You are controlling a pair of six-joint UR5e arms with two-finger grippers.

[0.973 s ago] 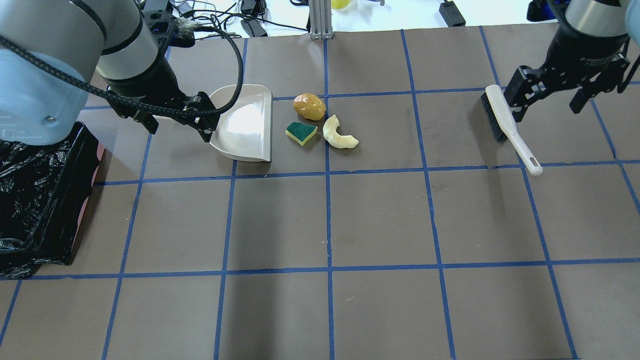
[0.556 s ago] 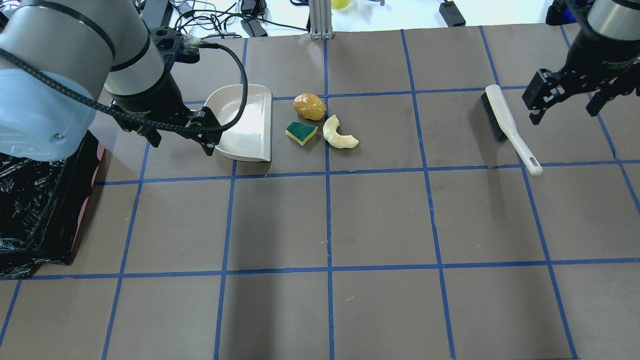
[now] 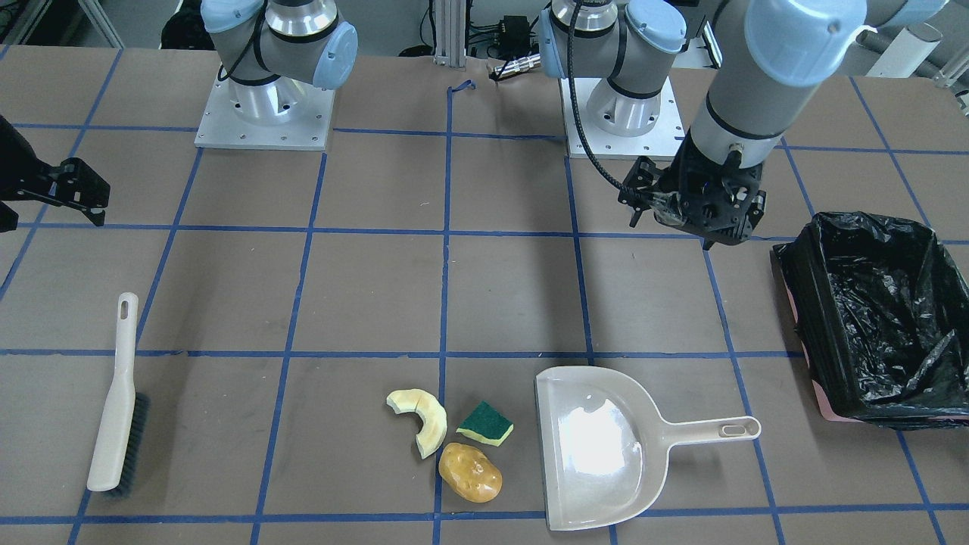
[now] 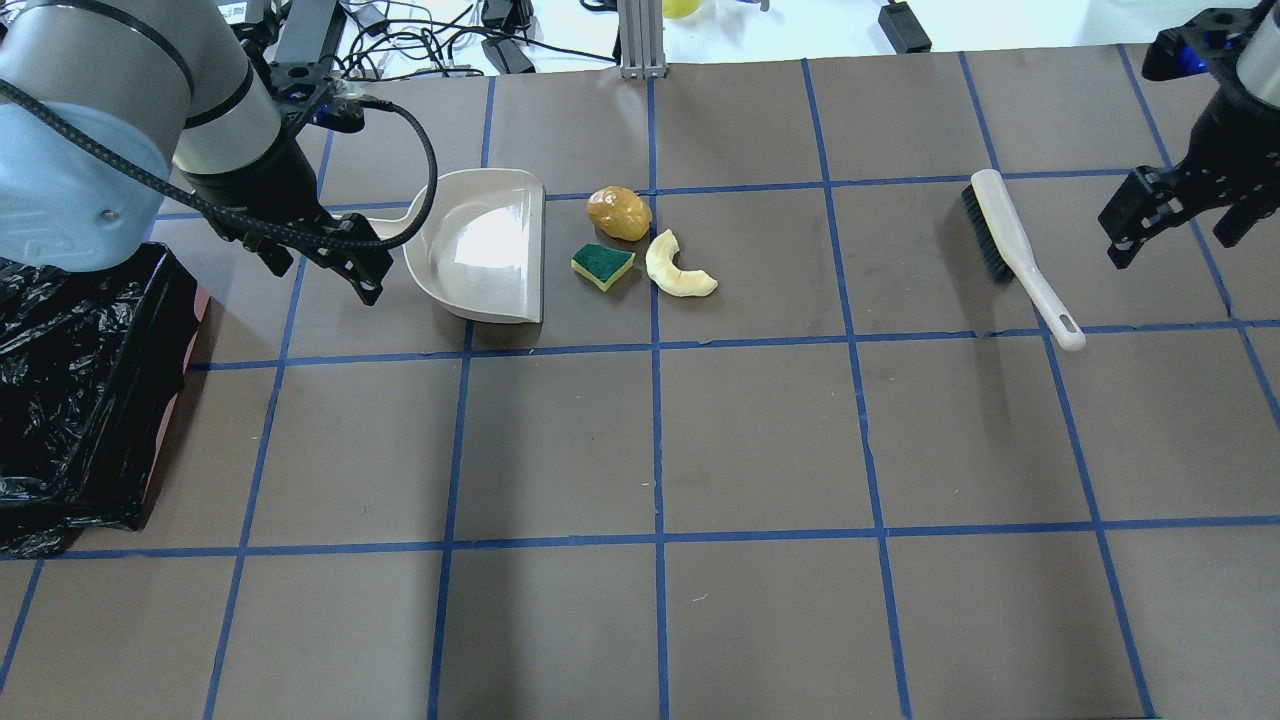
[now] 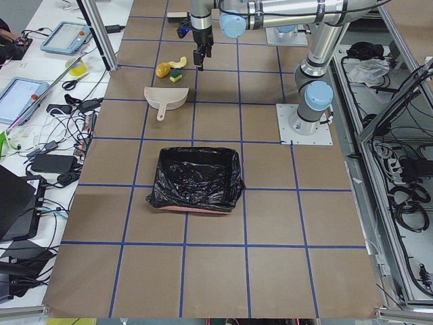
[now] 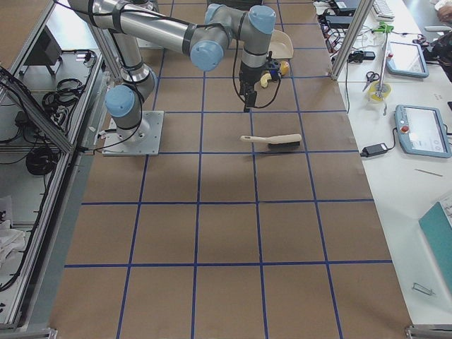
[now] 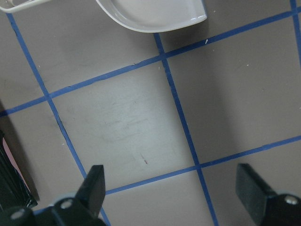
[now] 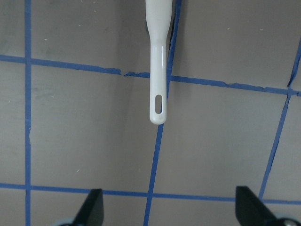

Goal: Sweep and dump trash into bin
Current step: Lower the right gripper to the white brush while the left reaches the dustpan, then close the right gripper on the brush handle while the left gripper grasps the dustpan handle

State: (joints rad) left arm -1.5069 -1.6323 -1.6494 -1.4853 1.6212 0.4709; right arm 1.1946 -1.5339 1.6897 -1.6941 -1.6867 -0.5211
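The trash lies in a cluster: a golden-brown potato lump (image 4: 618, 213), a green-and-yellow sponge wedge (image 4: 602, 266) and a pale squash slice (image 4: 678, 268). The beige dustpan (image 4: 485, 245) lies just left of them, its open edge facing them. The beige brush (image 4: 1010, 245) lies far to the right. The pink bin with its black bag (image 4: 70, 400) stands at the left edge. My left gripper (image 4: 320, 262) is open and empty, above the table beside the dustpan's handle. My right gripper (image 4: 1175, 215) is open and empty, right of the brush; its wrist view shows the brush handle (image 8: 158, 70).
An aluminium post (image 4: 640, 40) and cables sit beyond the table's far edge. The two arm bases (image 3: 265, 113) stand at the robot's side of the table. Blue tape lines grid the brown tabletop.
My left gripper has moved left, off the dustpan toward the bin side. My right gripper has moved right, away from the brush. Both stay open; no object has moved.
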